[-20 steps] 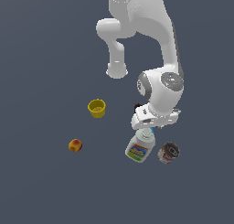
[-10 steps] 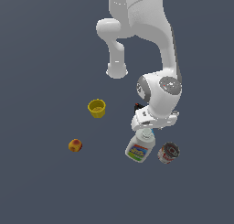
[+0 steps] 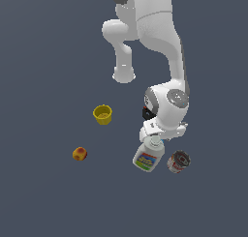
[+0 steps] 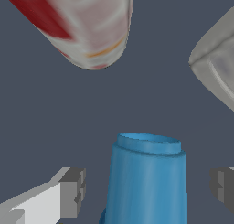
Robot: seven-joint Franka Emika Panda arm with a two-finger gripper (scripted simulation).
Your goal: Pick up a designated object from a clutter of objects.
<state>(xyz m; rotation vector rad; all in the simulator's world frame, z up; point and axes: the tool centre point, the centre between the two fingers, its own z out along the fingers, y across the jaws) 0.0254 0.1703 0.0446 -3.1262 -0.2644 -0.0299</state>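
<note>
Blue cup (image 4: pixel 148 177) sits upright btwn the gripper (image 4: pixel 148 186) fingers, centred, gaps both sides. Jaws wide open, holding nothing. Cup's hidden under the wrist in ext view, near white bottle (image 3: pixel 147 157) & can (image 3: pixel 178 161). Next: prob close.

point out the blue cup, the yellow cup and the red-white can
blue cup (image 4: pixel 148 182), wrist view, middle of its side wall
yellow cup (image 3: pixel 102 114), exterior view, its outer wall
red-white can (image 3: pixel 178 162), exterior view, its body
</note>
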